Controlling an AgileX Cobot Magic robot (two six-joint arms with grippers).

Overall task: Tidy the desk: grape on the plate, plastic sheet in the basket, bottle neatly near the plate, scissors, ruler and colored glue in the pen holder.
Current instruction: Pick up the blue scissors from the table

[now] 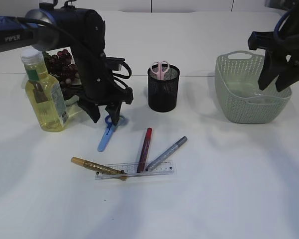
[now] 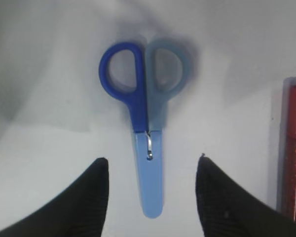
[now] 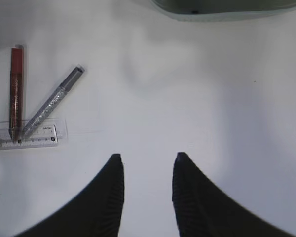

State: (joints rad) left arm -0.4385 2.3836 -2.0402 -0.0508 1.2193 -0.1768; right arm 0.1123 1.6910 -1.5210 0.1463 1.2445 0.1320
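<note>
- Two pairs of scissors on our desk: blue scissors lie flat on the white table, and pink-handled scissors stand in the black mesh pen holder.
- We see the blue pair best from the left wrist: smooth plastic, one loop handle dark blue, the other a greyer blue, blades sheathed in a pale blue rounded cover with a small metal catch at the joint.
- The left gripper hangs right over that cover, its ribbed black fingers spread to either side of it, not touching. Jaws moderately wide, empty.
- Three glue pens fan out near the front: gold, red glitter, silver glitter. Their lower tips rest on a clear plastic ruler with printed markings.
- The bottle stands upright at the left, clear plastic with yellow liquid, white cap, green label.
- Dark grapes sit behind it, partly hidden by the left arm; we cannot make out the plate.
- The basket is pale green perforated plastic, oval with loop handles. A faint clear sheet seems to lie inside; we are not sure.
- The right gripper hovers above bare table, near the basket; jaws part open, holding nothing.
</note>
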